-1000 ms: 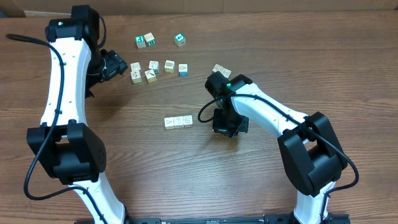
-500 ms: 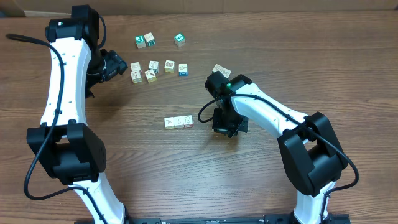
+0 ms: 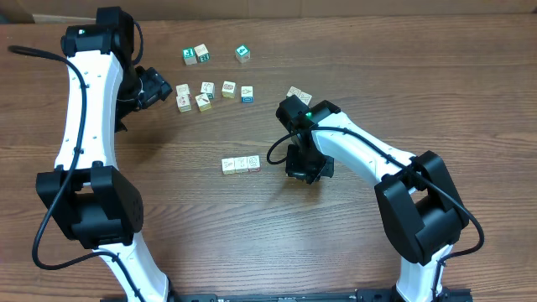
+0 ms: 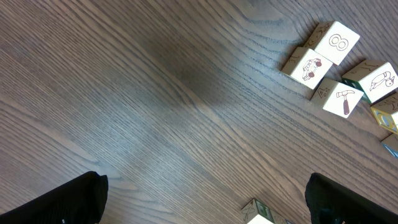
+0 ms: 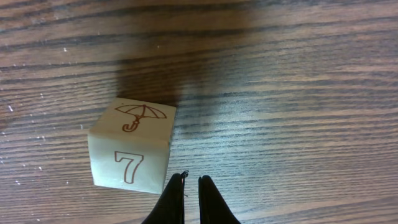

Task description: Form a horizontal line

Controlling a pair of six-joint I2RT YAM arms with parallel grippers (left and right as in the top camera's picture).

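Nothing moved: right tool (image 5: 191,186) closed beside cube (image 5: 130,146).

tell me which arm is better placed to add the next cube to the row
Right. The right pincer, shut, sits beside the umbrella cube, with the three-cube row close by in the overhead view. The left pincer is open by the scattered cubes, farther from the row.

Table (image 3: 168,218), brown wood grain. Blue-faced cube (image 3: 247,94), loose. Just left of it, pale cube (image 3: 229,89); farther left, cluster of pale picture cubes (image 3: 203,102). Above it, green-faced cube (image 3: 242,54); up-left, second green-faced cube (image 3: 190,56) beside pale neighbour cube (image 3: 201,53). To its right, pale cube pair (image 3: 299,95).
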